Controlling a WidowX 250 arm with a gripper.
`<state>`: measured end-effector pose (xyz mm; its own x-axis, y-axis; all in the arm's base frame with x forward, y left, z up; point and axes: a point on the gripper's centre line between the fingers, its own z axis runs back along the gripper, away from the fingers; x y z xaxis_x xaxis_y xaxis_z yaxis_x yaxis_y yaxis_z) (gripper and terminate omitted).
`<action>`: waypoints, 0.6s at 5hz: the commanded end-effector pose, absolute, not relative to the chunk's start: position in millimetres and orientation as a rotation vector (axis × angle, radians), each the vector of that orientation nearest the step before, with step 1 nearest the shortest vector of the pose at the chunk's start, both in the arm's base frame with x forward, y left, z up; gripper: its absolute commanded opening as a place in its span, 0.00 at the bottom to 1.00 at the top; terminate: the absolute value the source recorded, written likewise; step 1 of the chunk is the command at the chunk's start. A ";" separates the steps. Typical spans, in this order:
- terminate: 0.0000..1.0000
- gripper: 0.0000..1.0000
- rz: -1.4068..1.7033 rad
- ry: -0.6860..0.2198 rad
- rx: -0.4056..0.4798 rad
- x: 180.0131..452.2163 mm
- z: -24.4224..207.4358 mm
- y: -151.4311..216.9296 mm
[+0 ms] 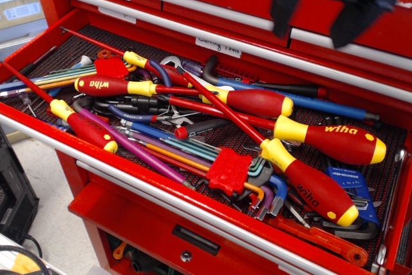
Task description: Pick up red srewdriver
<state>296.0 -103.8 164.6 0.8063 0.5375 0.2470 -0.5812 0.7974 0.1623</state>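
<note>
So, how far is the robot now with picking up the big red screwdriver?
Nothing is picked up yet. The gripper hangs blurred above the open drawer, its jaws apart and holding nothing. The red screwdriver lies untouched at the front right. Descending, gripping and lifting all remain.

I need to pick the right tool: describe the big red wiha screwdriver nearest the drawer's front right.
The red screwdriver lies across the pile at the drawer's front right. Bulbous glossy red handle, plastic-looking, with yellow collar, yellow end cap, black "wiha" lettering. Its long red shaft runs up-left over other tools; the handle rests on hex keys.
</note>
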 end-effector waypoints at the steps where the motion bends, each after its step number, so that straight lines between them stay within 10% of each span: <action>1: 0.00 1.00 1.069 -0.256 0.094 321.0 131.6 -113.4; 3: 0.00 1.00 1.346 -0.220 -0.002 344.2 95.3 -105.5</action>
<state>338.2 -107.4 75.5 0.1965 0.9662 0.1671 -0.9728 0.2134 -0.0898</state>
